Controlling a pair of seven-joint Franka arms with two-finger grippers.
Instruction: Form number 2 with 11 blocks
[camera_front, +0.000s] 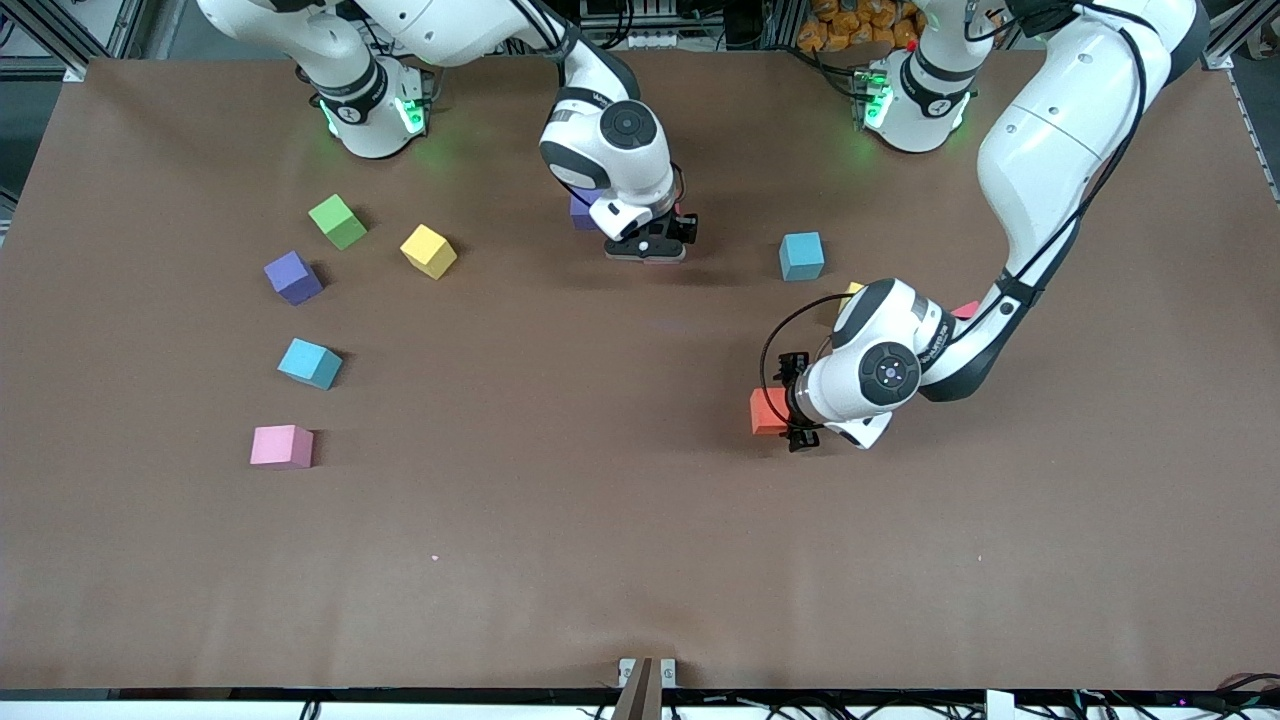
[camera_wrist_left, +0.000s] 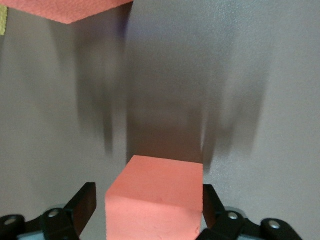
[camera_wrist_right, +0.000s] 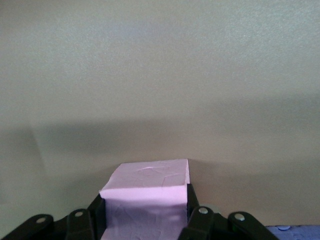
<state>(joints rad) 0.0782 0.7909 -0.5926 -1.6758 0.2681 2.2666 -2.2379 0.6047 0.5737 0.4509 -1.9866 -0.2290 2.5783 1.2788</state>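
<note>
Overall, brown table (camera_front: 640, 520), scattered blocks (camera_front: 310, 363).

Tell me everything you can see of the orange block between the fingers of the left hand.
The orange block is a small cube of matte foam, salmon-orange, with sharp edges and plain faces. It sits upright and square on the brown table, toward the left arm's end, nearer to the front camera than the blue block. The left hand is around it: one finger stands a little apart from its side, the other is right at the other side. It is not yet clamped or lifted.
</note>
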